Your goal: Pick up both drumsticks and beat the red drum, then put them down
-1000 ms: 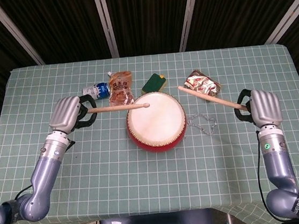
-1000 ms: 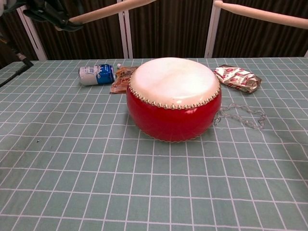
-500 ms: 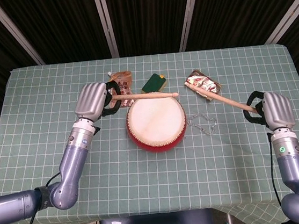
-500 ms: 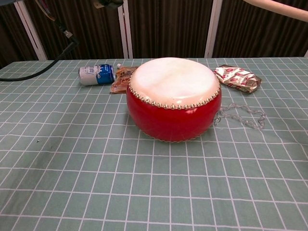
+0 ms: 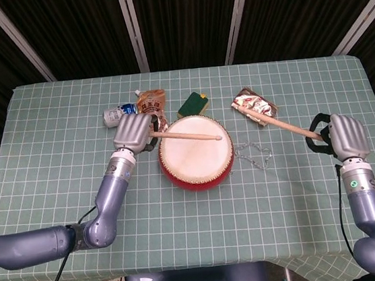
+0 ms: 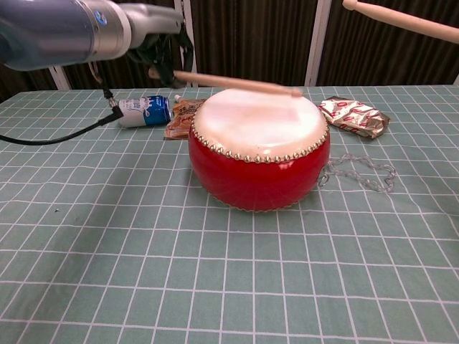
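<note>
Head view: the beating step is in hand. My left hand (image 5: 134,131) sits just beside the left rim of the red drum (image 5: 195,151), its fingers wrapped around the butt of the left drumstick (image 5: 188,135), whose shaft lies across the drumhead with the tip near the right rim. The drum stands near the middle of the table (image 5: 57,189), slightly toward the far edge. My right hand (image 5: 347,136) hangs near the right edge, gripping the right drumstick (image 5: 273,122), which slants toward the far edge over a foil snack packet (image 5: 255,103); its tip is well apart from the drum. I judge that the next move calls for lifting the left stick clear and swinging the right stick inward and down onto the drumhead. Chest view: my left forearm enters from the upper left, the left hand (image 6: 166,56) is partly shadowed, and the left drumstick (image 6: 237,82) runs nearly level just above or on the skin of the red drum (image 6: 258,147); contact cannot be confirmed. The right drumstick (image 6: 401,20) shows high at the upper right, clear of the drum. The right hand itself is outside this view.
</note>
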You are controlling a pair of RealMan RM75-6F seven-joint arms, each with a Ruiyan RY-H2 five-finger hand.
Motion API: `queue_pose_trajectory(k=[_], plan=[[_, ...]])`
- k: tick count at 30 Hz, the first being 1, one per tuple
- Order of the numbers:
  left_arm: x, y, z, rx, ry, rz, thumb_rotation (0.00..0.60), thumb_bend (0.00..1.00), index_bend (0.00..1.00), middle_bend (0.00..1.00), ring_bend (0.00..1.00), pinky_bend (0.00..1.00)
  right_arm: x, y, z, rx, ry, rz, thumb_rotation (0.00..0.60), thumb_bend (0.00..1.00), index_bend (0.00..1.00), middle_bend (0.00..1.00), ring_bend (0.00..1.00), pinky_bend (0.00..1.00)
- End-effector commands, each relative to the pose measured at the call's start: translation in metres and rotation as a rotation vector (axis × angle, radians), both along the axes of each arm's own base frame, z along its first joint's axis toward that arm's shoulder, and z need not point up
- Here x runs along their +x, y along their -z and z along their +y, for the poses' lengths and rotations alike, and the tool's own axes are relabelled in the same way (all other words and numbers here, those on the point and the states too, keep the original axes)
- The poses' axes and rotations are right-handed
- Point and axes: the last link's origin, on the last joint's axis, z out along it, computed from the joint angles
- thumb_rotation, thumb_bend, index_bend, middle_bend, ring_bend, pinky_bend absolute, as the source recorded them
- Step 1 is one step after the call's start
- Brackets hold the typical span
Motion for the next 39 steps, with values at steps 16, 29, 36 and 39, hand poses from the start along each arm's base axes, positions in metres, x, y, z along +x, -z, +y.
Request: queue_pose_trajectory(k=[16, 29, 36, 39], plan=[[0.028, -0.042, 0.011, 0.038, -0.067, 0.023, 0.6, 0.56, 0.79, 1.0, 1.0, 1.0, -0.004, 0.004, 0.002, -0.001, 0.002, 0.02, 0.6, 0.62, 0.99, 1.0, 1.0, 1.0], [-0.061, -0.119, -0.04, 0.162, -0.123, -0.249, 0.6, 0.56, 0.79, 1.0, 1.0, 1.0, -0.001, 0.011, 0.003, 0.005, -0.026, 0.034, 0.6, 0.62, 0.98, 1.0, 1.0, 1.0], [-0.109, -0.134, -0.071, 0.158, -0.158, -0.266, 0.6, 0.56, 0.79, 1.0, 1.0, 1.0, 0.011, 0.02, 0.002, 0.032, -0.064, 0.067, 0.6, 0.62, 0.98, 1.0, 1.0, 1.0], [-0.121, -0.139, -0.082, 0.154, -0.167, -0.283, 0.6, 0.56, 0.79, 1.0, 1.0, 1.0, 0.022, 0.023, 0.0, 0.045, -0.088, 0.063, 0.6, 0.62, 0.99, 1.0, 1.0, 1.0]])
